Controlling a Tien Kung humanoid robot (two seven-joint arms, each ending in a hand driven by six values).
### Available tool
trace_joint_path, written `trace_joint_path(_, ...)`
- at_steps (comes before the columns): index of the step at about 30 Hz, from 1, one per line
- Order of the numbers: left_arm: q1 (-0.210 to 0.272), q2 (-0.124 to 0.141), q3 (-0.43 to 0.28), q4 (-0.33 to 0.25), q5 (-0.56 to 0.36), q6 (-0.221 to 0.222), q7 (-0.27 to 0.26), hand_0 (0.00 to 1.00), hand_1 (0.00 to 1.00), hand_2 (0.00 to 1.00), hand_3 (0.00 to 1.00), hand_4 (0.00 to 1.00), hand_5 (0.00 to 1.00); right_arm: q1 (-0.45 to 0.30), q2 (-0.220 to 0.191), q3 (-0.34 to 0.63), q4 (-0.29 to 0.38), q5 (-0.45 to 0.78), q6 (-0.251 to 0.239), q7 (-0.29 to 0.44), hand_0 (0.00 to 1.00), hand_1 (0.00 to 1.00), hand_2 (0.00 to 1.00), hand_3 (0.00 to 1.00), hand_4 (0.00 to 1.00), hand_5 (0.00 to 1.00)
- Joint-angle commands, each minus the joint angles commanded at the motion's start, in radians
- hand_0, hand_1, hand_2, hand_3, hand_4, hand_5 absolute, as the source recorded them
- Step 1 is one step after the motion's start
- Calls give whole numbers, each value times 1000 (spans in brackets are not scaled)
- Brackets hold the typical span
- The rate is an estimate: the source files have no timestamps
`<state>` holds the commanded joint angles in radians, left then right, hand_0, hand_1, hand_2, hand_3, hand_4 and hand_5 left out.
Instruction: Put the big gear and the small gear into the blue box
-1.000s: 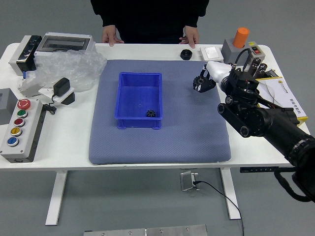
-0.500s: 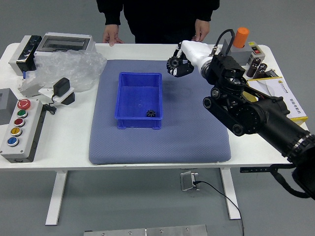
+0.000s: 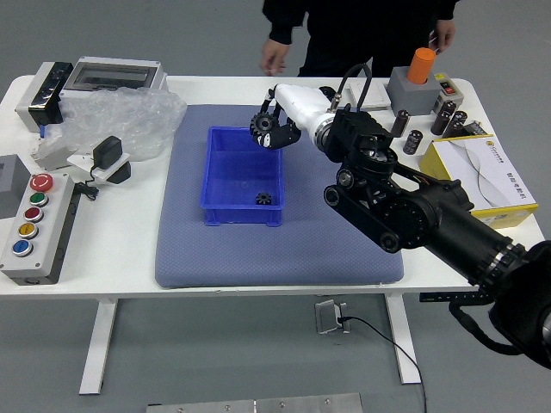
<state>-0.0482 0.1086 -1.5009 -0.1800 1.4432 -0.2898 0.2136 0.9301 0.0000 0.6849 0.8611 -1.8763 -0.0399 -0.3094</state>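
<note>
Robot hand (image 3: 301, 105) gripping big gear (image 3: 263, 126), moved to blue box's (image 3: 208, 172) one o'clock corner. Small gear (image 3: 263, 199) unchanged, five o'clock inside.

The box (image 3: 243, 213) is of smooth plastic, a bit glossy; the mat (image 3: 207, 258) looks matt w/ fine texture; plastic bag (image 3: 129, 120) is glossy & crinkled.

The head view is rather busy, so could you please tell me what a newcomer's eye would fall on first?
Probably the robot's right hand, holding the big gear over the far right corner of the blue box. That vivid box on the mat, with the small gear inside, likely comes next, then the orange cylinder at the far right.
</note>
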Motion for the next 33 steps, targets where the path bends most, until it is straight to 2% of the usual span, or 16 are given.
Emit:
trace_joint_path(2,0,-1,1,0,0,0,0,874,828,831,876,801,328,-10,0,1,-7,5,-4,3,534,386,399,466,778,60)
trace_joint_path(3,0,-1,1,0,0,0,1,874,828,831,874,801,328,-16,0,2,-11,8,-5,4,583,409,417,505,804,68)
trace_joint_path(8,0,-2,1,0,1,-1,1,874,828,831,874,801,328,-38,0,4,-33,24,-8,9,583,409,417,505,804,68)
trace_joint_path(9,0,-1,1,0,2,-1,1,874,828,831,875,801,329,-41,0,6,-38,27,-10,11,617,431,430,530,766,105)
trace_joint_path(14,-3,0,-3,0,11,-2,2,874,828,831,875,801,329,-44,0,13,-63,30,-13,15,617,431,430,530,766,105)
trace_joint_path(15,-4,0,-4,0,13,-2,2,874,829,831,875,801,328,-42,0,11,-68,32,-12,15,636,445,445,548,776,139)
trace_joint_path(26,-5,7,-11,0,29,-4,4,874,829,831,875,802,329,-14,0,-10,-86,42,-6,16,643,465,463,566,764,161)
trace_joint_path(27,-5,7,-11,0,30,-4,4,874,829,832,875,801,329,-13,0,-14,-87,43,-6,16,645,460,455,557,765,136)
trace_joint_path(32,-5,8,-16,0,38,-5,4,874,829,832,875,801,329,-13,0,-37,-88,49,-6,15,645,460,455,557,765,136)
trace_joint_path(33,-6,8,-18,0,40,-5,4,874,829,831,874,801,330,-14,0,-42,-89,50,-6,15,637,450,447,541,788,168)
